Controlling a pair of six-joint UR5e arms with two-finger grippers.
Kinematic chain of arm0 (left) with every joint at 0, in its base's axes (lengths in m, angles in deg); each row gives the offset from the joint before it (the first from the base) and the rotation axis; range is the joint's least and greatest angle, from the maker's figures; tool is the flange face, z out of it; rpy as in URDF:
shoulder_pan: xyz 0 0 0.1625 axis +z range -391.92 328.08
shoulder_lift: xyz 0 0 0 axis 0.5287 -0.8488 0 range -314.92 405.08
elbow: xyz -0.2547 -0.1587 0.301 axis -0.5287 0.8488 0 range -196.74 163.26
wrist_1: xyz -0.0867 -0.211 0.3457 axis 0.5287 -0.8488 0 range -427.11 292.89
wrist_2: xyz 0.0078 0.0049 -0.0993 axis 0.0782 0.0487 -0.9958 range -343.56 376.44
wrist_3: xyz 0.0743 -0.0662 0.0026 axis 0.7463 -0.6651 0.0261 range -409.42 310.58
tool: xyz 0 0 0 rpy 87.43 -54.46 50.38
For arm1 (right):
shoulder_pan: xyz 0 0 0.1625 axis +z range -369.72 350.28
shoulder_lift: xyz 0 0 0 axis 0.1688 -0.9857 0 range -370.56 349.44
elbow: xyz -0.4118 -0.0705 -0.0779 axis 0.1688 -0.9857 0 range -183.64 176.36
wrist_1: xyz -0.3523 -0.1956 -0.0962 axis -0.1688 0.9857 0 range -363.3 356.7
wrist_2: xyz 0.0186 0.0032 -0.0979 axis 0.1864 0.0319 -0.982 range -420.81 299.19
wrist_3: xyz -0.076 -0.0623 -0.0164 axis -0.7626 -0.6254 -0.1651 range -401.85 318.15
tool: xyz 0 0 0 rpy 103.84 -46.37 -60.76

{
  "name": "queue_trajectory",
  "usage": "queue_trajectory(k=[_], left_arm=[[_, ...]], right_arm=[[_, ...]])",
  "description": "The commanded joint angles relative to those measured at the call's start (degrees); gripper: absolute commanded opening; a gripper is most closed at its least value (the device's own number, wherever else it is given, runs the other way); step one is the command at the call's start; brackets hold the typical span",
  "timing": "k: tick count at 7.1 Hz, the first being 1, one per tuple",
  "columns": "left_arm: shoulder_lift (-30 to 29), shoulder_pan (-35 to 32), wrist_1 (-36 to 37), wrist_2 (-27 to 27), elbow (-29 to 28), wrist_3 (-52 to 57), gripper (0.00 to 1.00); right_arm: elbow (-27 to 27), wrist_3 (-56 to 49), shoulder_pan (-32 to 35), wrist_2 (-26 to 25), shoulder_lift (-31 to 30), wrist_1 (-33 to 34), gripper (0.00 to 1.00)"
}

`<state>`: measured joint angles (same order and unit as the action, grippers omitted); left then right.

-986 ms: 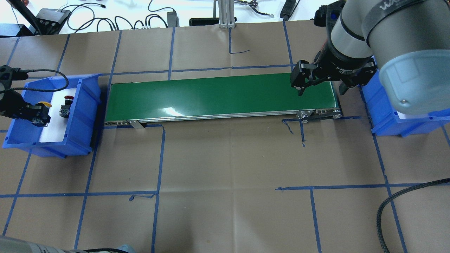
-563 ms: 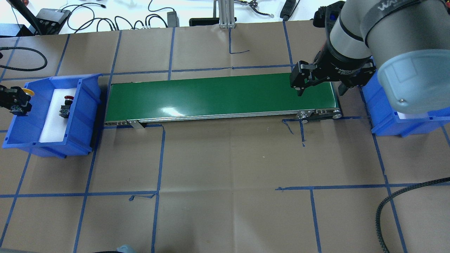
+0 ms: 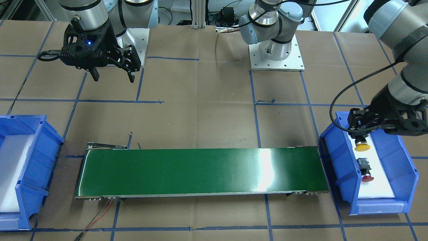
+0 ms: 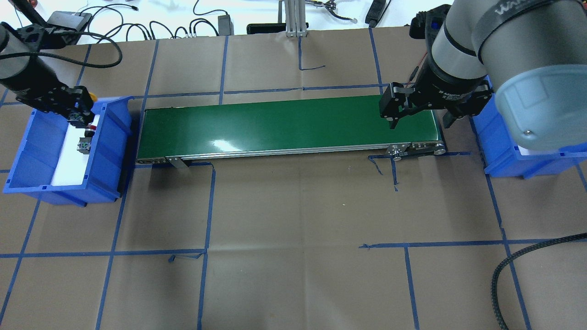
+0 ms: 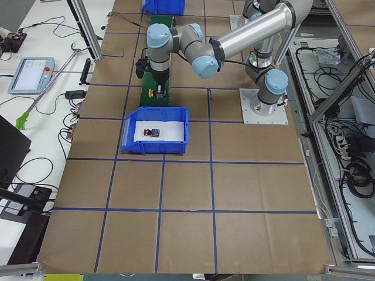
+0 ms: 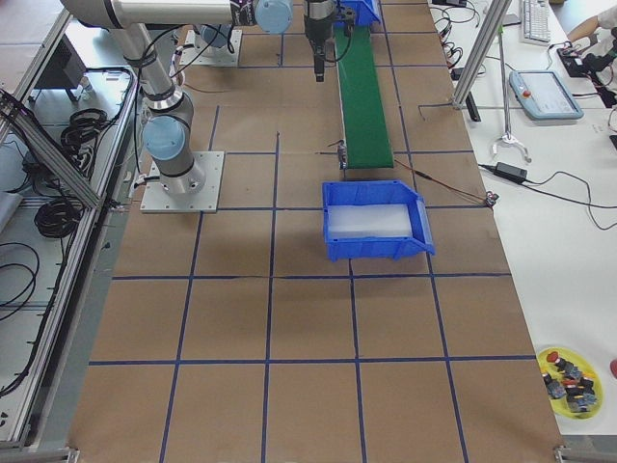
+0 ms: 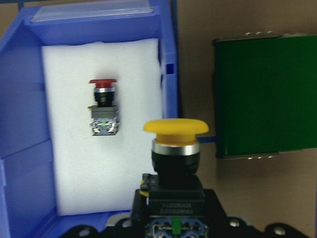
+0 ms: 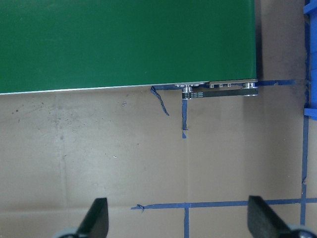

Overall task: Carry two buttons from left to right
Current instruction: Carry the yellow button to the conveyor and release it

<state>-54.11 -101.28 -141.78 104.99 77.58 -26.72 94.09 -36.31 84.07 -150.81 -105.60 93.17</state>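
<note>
My left gripper [image 4: 75, 109] is shut on the yellow button [image 7: 175, 144], on its black body, and holds it above the left blue bin [image 4: 106, 185], over the wall nearest the belt. It also shows in the front view [image 3: 362, 146]. The red button [image 7: 103, 105] [image 3: 365, 170] lies on the white foam in that bin, cap pointing away from the robot. My right gripper [image 4: 418, 121] is open and empty above the paper on my side of the right end of the green conveyor belt [image 4: 284, 123]; its fingertips [image 8: 96, 220] frame bare paper in the right wrist view.
A second blue bin [image 3: 31, 187] with white foam, empty, stands past the belt's other end, partly under my right arm [image 4: 501, 158]. Brown paper with blue tape lines covers the table. Cables lie along the far edge [image 4: 137, 25].
My left gripper has lifted the yellow button from the foam, swung out to the left, then come back over the bin's far side toward the belt. The right gripper has barely moved.
</note>
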Motion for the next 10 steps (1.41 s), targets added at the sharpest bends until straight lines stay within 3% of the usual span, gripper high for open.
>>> queue_trajectory(k=[1,4,9,10], left_arm=[[-1.4,-8.8,1.4,0.0,0.1,-11.2,0.08],[-7.9,-15.0,9.2,0.2,2.0,-16.7,0.08],[-12.2,-15.7,20.5,0.4,7.6,-17.7,0.09],[-12.3,-15.6,20.6,0.3,7.6,-17.9,0.34]], right_arm=[[0.0,0.0,-0.2,0.0,-0.1,-0.1,1.0],[0.0,0.0,-0.3,0.0,0.1,-0.1,1.0],[0.0,0.0,-0.3,0.1,0.5,0.0,1.0],[0.0,0.0,-0.3,0.1,0.5,0.1,1.0]])
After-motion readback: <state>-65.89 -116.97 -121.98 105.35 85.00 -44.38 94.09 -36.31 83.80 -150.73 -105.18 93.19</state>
